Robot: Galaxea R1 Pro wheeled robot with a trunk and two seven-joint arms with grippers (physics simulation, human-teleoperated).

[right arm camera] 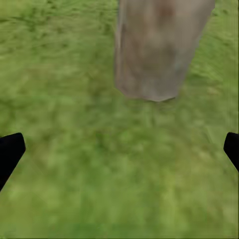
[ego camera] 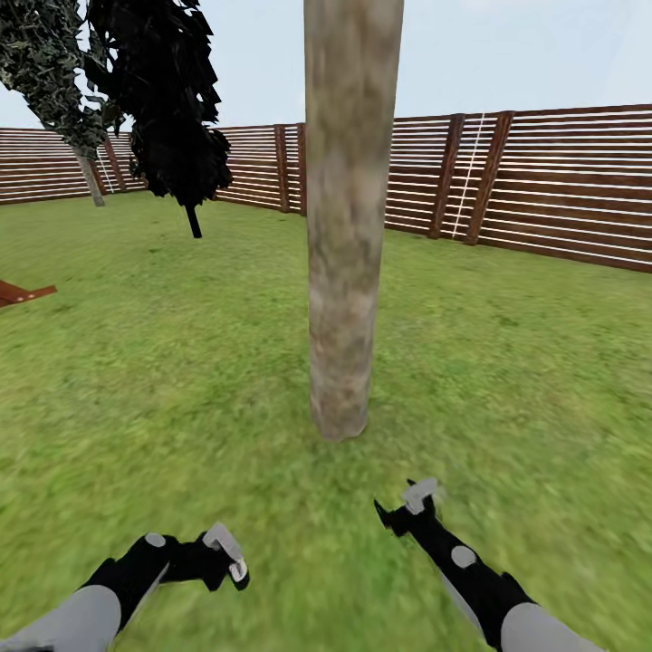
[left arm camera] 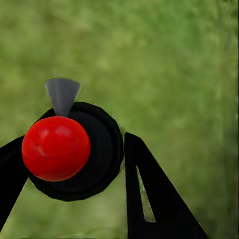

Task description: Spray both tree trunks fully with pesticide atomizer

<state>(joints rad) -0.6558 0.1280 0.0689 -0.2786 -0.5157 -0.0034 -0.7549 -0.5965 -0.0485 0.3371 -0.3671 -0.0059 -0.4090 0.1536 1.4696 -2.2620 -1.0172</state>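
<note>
A thick, mottled grey-brown tree trunk rises from the lawn straight ahead; its base shows close in the right wrist view. A second tree with a pale leaning trunk stands far off at the back left by the fence. My left gripper hangs low at the front left, shut on the pesticide atomizer, a round black body with a red ball top and a grey nozzle. My right gripper is open and holds nothing, just short of the near trunk, with grass between its fingers.
Green lawn spreads all around. A reddish-brown slatted fence closes the back and right. A dark-leaved tree stands at the back left. A reddish wooden piece pokes in at the left edge.
</note>
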